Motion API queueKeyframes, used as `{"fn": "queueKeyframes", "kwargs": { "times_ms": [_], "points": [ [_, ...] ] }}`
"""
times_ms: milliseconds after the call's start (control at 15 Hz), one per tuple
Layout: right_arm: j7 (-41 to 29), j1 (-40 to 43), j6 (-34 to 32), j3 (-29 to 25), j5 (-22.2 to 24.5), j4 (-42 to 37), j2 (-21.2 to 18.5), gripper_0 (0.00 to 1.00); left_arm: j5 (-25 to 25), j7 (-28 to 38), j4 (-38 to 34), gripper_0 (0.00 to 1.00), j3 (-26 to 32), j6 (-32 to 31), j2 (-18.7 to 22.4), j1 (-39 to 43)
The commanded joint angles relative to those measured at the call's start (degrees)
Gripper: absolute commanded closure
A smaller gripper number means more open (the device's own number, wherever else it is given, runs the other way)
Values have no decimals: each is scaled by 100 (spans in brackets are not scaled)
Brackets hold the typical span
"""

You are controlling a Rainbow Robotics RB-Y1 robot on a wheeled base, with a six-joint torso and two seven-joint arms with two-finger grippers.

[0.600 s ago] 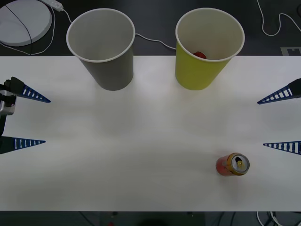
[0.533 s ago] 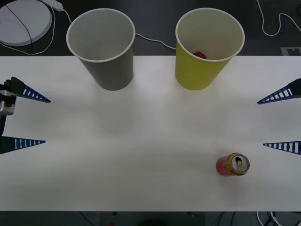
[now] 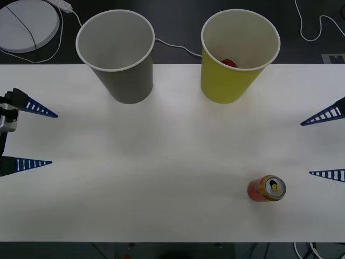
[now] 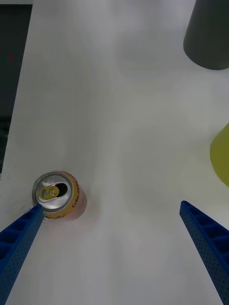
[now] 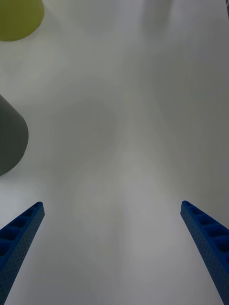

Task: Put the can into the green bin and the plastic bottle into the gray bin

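The red can (image 3: pixel 266 189) with its gold top stands upright on the white table (image 3: pixel 161 162), near the front right. My right gripper (image 3: pixel 306 148) is open at the table's right edge, a little right of and behind the can. In the right wrist view the can (image 4: pixel 57 195) sits just beyond one fingertip of that open gripper (image 4: pixel 110 206). The green bin (image 3: pixel 223 86) and the gray bin (image 3: pixel 129 86) stand upright at the back. My left gripper (image 3: pixel 54 138) is open at the left edge. The plastic bottle is out of view.
A small red object (image 3: pixel 229 63) lies inside the green bin. The left wrist view shows bare table between the open fingers (image 5: pixel 24 228), with the gray bin (image 5: pixel 9 143) and green bin (image 5: pixel 19 16) at its edges. Cables and a white disc (image 3: pixel 24 24) lie on the dark floor behind.
My right gripper has shifted slightly toward the right edge and the table's front. The can, both bins and the left arm have not moved.
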Motion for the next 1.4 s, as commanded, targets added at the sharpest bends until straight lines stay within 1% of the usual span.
{"fn": "queueKeyframes", "kwargs": {
  "times_ms": [67, 267, 400, 733, 867, 1067, 1200, 1400],
  "points": [
    [152, 222, 10, 3, -392, 204, -260, 0, 0, 0, -1, 0, 0, 0, 0, 0],
    [1040, 424, 10, 3, -823, 731, -374, 0, 0, 0, -1, 0, 0, 0, 0, 0],
    [1523, 538, -8, 3, -946, 1021, -418, 0, 0, 0, -1, 0, 0, 0, 0, 0],
    [2850, 617, -245, 29, -1280, 2129, -427, 0, 0, 0, -1, 0, 0, 0, 0, 0],
    [3369, 617, -272, 161, -1456, 2551, -427, 0, 0, 0, -1, 0, 0, 0, 0, 0],
    [3887, 609, -272, 495, -1886, 3087, -409, 0, 0, 0, -1, 0, 0, 0, 0, 0],
    [4169, 609, -263, 697, -2088, 3394, -383, 0, 0, 0, -1, 0, 0, 0, 0, 0],
    [4327, 609, -298, 873, -2229, 3728, -242, 0, 0, 0, -1, 0, 0, 0, 0, 0]
  ]
}}
